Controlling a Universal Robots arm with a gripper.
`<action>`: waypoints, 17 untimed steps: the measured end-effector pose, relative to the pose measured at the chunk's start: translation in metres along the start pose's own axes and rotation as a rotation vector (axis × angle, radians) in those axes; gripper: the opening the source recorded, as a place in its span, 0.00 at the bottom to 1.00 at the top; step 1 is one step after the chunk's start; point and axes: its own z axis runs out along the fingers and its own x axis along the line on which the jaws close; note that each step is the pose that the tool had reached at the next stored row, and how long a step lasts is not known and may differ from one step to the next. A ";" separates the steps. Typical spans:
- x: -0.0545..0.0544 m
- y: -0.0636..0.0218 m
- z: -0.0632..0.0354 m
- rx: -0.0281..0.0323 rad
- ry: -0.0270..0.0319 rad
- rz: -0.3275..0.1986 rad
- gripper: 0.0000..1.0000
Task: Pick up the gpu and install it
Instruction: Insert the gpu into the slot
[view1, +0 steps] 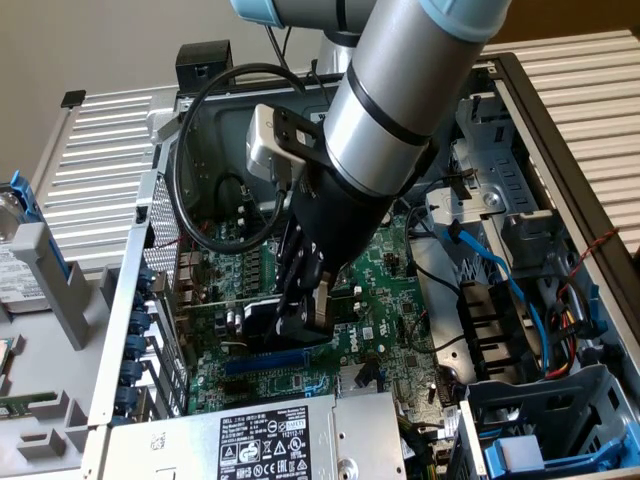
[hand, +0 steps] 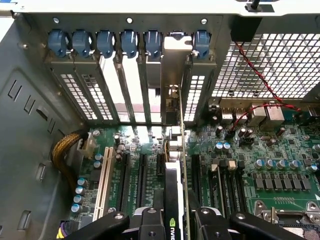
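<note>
The gpu (view1: 262, 322), a green card with a black fan shroud, stands on edge inside the open computer case above the green motherboard (view1: 392, 262). My gripper (view1: 300, 305) is shut on it from above, one finger on each face. In the wrist view the gpu (hand: 172, 192) runs edge-on between my fingers (hand: 150, 222), and my gripper (hand: 177, 222) straddles it. Its silver bracket (hand: 172, 102) reaches one of the rear slot openings. The card lines up with the black slots on the motherboard (hand: 280, 165). I cannot tell whether its edge connector touches a slot.
A blue slot (view1: 265, 363) lies just in front of the card. A labelled power supply (view1: 265, 445) sits at the case's near side. Blue retention clips (hand: 130, 42) line the rear wall. A drive cage with blue cables (view1: 520, 300) fills the exterior view's right. A black cable (view1: 190, 200) loops by the wrist.
</note>
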 end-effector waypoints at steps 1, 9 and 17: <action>0.000 0.0000 0.0000 0.0000 0.0000 0.000 0.28; -0.002 -0.0005 0.0008 0.0007 0.0001 0.000 0.28; -0.004 0.0011 0.0078 0.0154 -0.0001 0.000 0.28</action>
